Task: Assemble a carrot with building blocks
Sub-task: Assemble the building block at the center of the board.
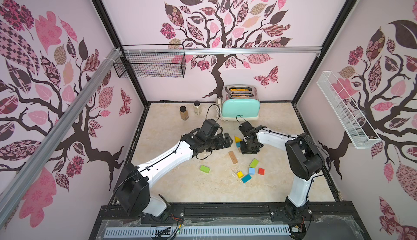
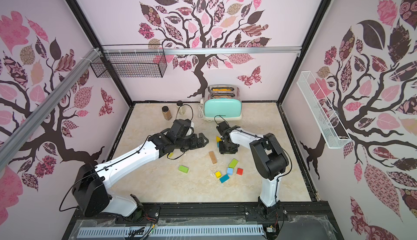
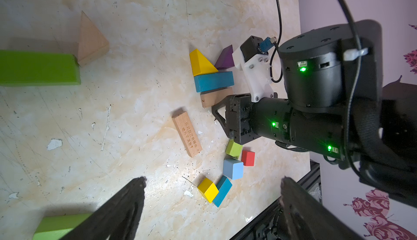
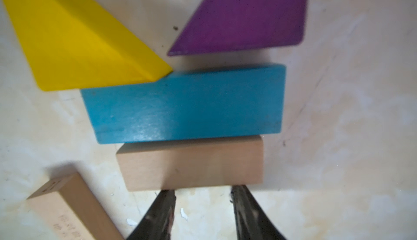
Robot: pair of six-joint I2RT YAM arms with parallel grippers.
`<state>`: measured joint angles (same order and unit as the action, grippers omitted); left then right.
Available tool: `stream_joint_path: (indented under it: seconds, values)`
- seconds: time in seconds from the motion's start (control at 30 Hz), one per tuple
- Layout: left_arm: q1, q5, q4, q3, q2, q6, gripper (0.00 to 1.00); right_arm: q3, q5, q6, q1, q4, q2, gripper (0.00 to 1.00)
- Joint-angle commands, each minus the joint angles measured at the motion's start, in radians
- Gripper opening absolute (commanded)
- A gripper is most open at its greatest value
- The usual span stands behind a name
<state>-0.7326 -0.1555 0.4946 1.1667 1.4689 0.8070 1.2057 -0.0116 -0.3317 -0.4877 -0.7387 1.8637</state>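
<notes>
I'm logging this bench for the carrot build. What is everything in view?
Wedges: three; yellow wedge, purple wedge by the placed teal bar; tan wedge beside a green bar.
Teal bars: two; placed teal bar against the short tan block; loose teal bar by the cubes.
Tan blocks: two; short tan block; engraved tan bar lying apart.
Green bars: three; scattered.
Cubes: three; yellow cube, light blue cube, red cube; front cluster.
Spice jars: two; dark-lidded; back.
Toaster: one; mint; back wall.
Wire baskets: two; black basket, white basket; on walls.
Table: one; beige marble.
Left gripper: open, empty.
Right gripper: open, tips at the short tan block.
</notes>
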Motion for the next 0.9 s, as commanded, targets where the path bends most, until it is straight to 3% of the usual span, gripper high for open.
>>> stream_joint_path:
  seconds: [0.0, 0.27, 0.57, 0.87]
  values:
    - [0.004, 0.006, -0.018, -0.006, -0.021, -0.016, 0.98, -0.001, 0.027, -0.01, -0.008, -0.018, -0.048, 0.5]
    - [0.004, 0.023, -0.006, -0.011, -0.057, -0.017, 0.98, 0.005, 0.079, 0.004, -0.065, -0.065, -0.148, 0.57]
    - [0.011, 0.099, 0.02, -0.048, -0.184, 0.007, 0.98, 0.071, 0.129, 0.078, -0.156, -0.055, -0.033, 0.7]
    - [0.015, 0.111, 0.038, -0.086, -0.25, 0.021, 0.98, 0.116, 0.067, 0.079, -0.183, -0.051, 0.052, 0.68]
